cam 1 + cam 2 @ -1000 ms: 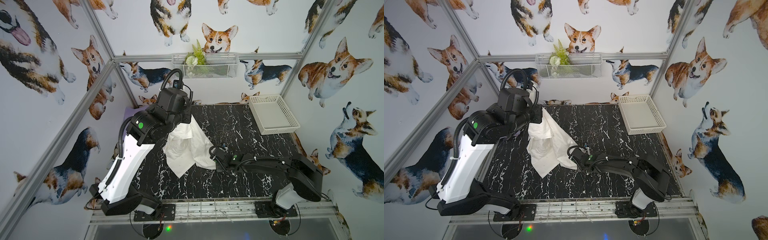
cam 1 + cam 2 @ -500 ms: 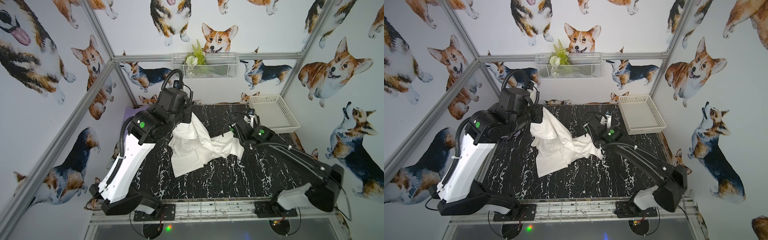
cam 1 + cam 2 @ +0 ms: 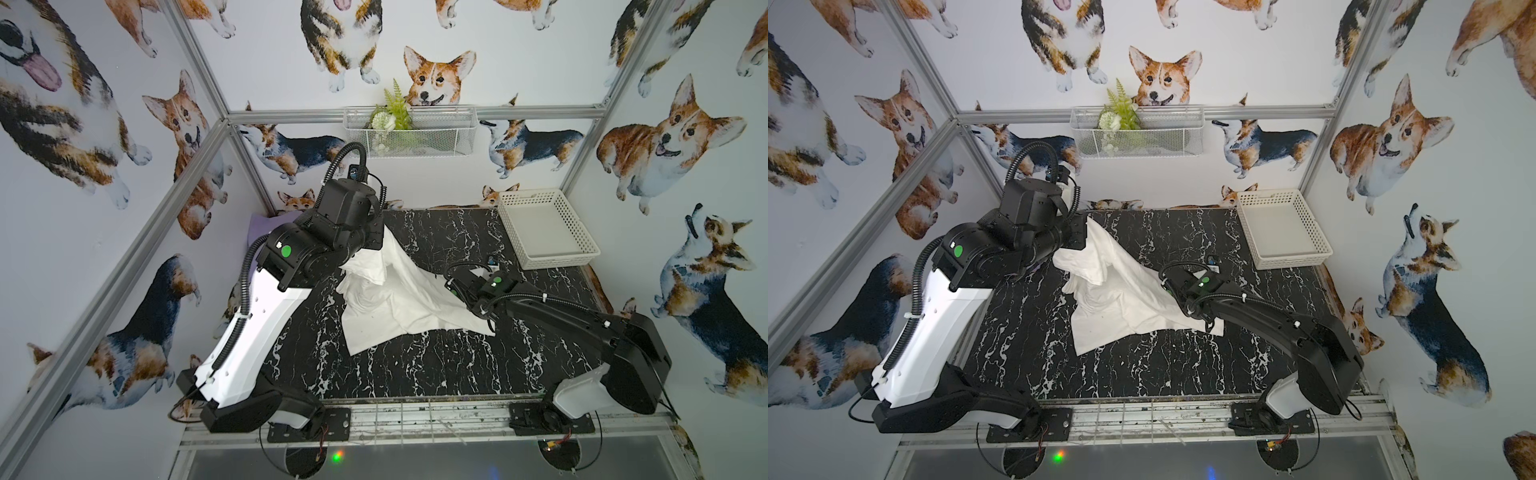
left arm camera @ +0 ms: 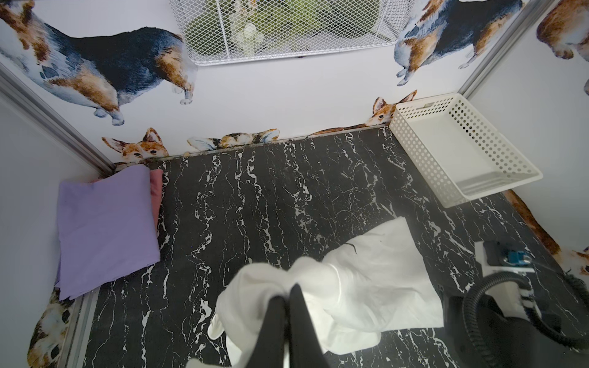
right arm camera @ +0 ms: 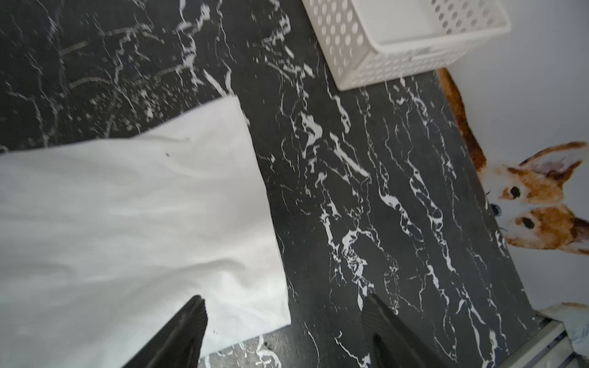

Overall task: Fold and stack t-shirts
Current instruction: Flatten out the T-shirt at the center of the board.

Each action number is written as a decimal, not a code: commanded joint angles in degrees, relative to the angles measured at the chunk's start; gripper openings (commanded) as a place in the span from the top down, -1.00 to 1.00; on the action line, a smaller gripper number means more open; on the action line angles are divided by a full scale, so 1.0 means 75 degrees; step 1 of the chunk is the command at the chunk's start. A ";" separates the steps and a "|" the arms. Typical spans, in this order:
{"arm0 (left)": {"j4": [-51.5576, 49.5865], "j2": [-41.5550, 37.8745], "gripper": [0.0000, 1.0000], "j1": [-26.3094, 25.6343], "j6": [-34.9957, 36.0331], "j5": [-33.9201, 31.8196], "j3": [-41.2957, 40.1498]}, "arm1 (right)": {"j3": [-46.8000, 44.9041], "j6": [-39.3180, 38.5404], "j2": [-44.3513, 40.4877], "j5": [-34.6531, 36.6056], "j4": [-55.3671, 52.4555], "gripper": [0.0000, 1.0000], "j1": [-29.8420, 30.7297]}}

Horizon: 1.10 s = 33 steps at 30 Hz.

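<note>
A robotics lab's test booth, not a home or shop: the space is a small cell framed by silver aluminium extrusion posts [image 3: 196, 58] and closed in by white wall panels printed with cartoon corgis [image 3: 436, 75] (cheerful, but plainly a backdrop). Two machines, a black-and-white left robot arm [image 3: 257, 332] and a mostly black right robot arm [image 3: 561, 311], stand on black base plates [image 3: 307, 424] fixed to a slotted metal rail [image 3: 415, 415] along the front of a black desk with white marble veining [image 3: 415, 365]. Ribbed black cable conduit [image 3: 345, 153] and a green sticker show on the left arm. A white wire-mesh wall basket [image 3: 449, 137] with a green artificial fern [image 3: 395, 112] and a white perforated plastic tray [image 3: 552, 259] serve as props
</note>
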 commanded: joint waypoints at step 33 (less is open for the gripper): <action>0.0410 -0.0183 1.00 0.0028 -0.0017 0.0007 -0.0290 | -0.3855 0.1324 -0.0731 -0.2267 0.3989 0.04 -0.0577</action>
